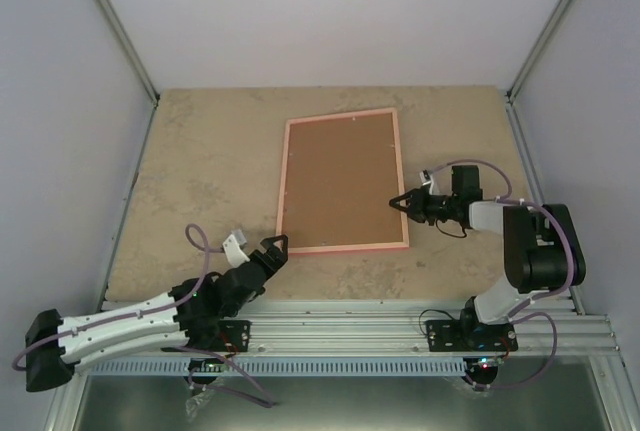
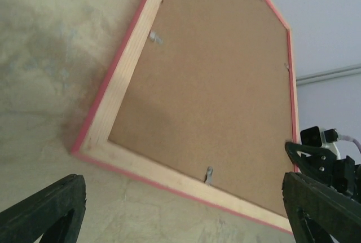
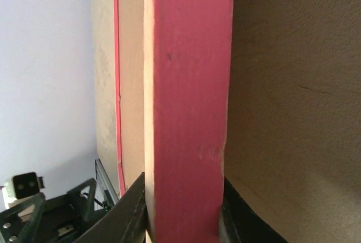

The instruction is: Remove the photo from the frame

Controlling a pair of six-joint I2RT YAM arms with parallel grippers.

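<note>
The pink frame (image 1: 340, 181) lies face down in the middle of the table, its brown fibreboard back up. The photo is hidden under that back. My right gripper (image 1: 401, 201) is shut on the frame's right rim near the front corner; in the right wrist view both fingers press the pink edge (image 3: 186, 102) at my gripper (image 3: 183, 212). My left gripper (image 1: 273, 248) is open and empty, just off the frame's near left corner. In the left wrist view the frame (image 2: 214, 85) fills the picture ahead of my left gripper (image 2: 183, 198).
Small metal tabs (image 2: 209, 174) hold the back in the frame. The tan table (image 1: 200, 181) is walled by white panels at left, right and back. An aluminium rail (image 1: 400, 326) runs along the near edge. The right gripper shows in the left wrist view (image 2: 324, 158).
</note>
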